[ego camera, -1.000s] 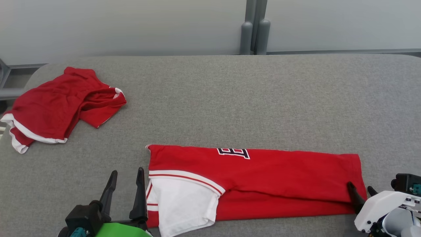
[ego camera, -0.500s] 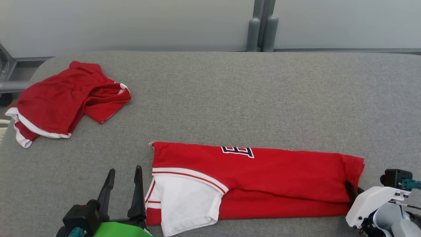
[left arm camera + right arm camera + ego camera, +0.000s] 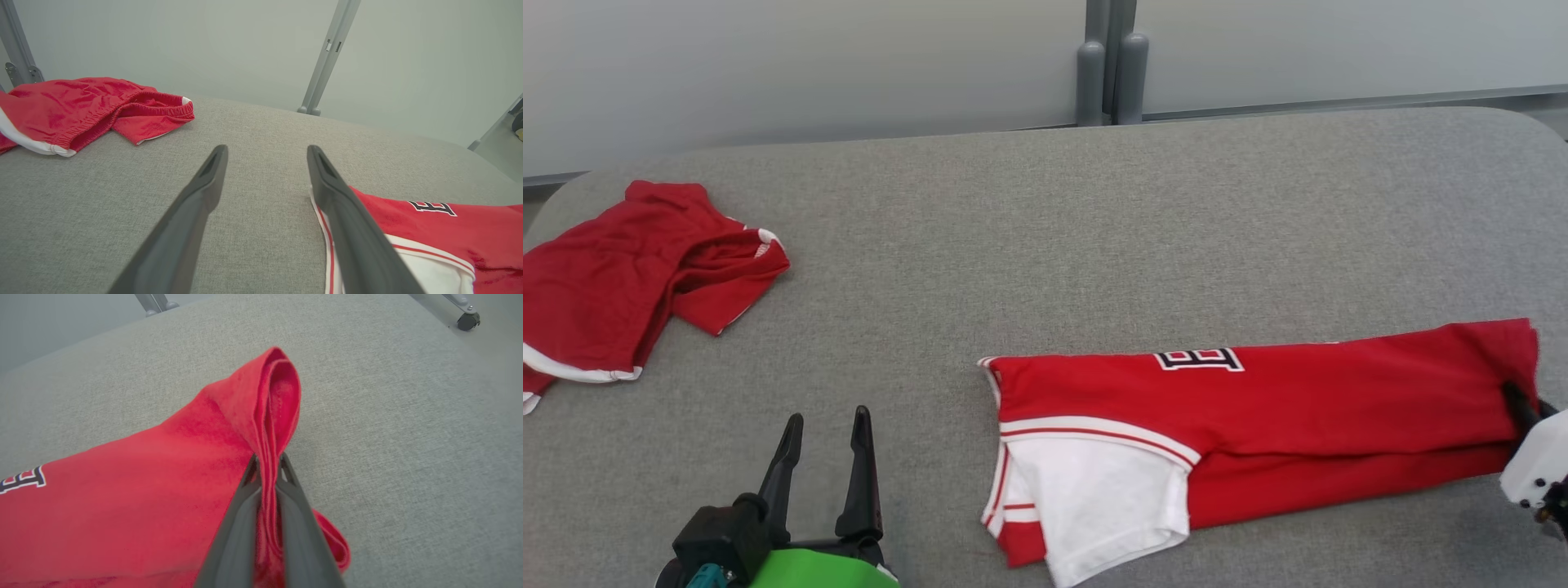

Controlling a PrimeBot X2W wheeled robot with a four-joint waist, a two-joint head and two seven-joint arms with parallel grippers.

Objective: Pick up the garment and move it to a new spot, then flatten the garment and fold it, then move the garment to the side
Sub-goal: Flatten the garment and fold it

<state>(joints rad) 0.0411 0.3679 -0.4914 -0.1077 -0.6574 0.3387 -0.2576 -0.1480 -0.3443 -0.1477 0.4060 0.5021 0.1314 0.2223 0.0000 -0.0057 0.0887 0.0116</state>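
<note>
Right claw point(image 3: 1517, 402) cropped at edge

Left gripper point(image 3: 827, 416): two long fingers point(image 3: 858, 482), matte black, broad at the root and tapering to narrow tips, with a shallow recess on the inner face near each tip. They spring from a chunky black block point(image 3: 719, 535) with a small teal part point(image 3: 709, 576) at its lower edge. Beside the block sits a glossy bright green cover point(image 3: 809, 569). Right gripper point(image 3: 268, 459): fingers of the same build, reading dark grey up close. Its wrist wears a smooth white shell point(image 3: 1535, 461) with rounded corners and small dark screws point(image 3: 1539, 483) near the lower edge.
</note>
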